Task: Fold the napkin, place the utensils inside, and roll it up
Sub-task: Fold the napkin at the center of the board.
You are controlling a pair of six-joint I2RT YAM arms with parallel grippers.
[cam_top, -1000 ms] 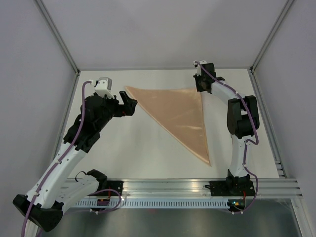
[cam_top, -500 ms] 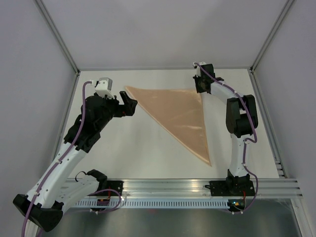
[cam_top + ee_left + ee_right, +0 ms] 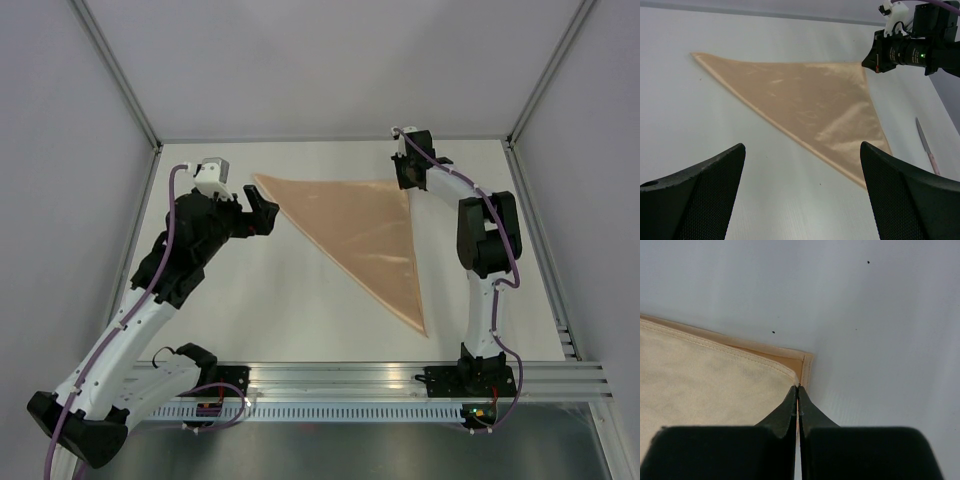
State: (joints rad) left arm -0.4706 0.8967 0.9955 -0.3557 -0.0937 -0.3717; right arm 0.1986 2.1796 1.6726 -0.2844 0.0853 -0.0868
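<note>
The peach-orange napkin [image 3: 365, 225] lies flat on the table, folded into a triangle, with corners at far left, far right and near right. My right gripper [image 3: 407, 180] is at its far right corner and shut there. In the right wrist view the fingertips [image 3: 798, 386] pinch the edge of the upper layer [image 3: 705, 375], and the lower layer's corner [image 3: 807, 362] shows just beyond. My left gripper [image 3: 262, 213] is open and empty beside the far left corner; in its own view [image 3: 802, 145] the napkin [image 3: 805, 102] lies ahead. One slim pale utensil [image 3: 927, 147] lies right of the napkin.
The white table [image 3: 280, 300] is walled on three sides, with a metal rail [image 3: 400, 375] along the near edge. The right arm [image 3: 490, 240] stands over the right side and hides the utensil in the top view.
The right wrist has shifted very slightly at the napkin's far right corner. The left arm and the napkin have not visibly moved.
</note>
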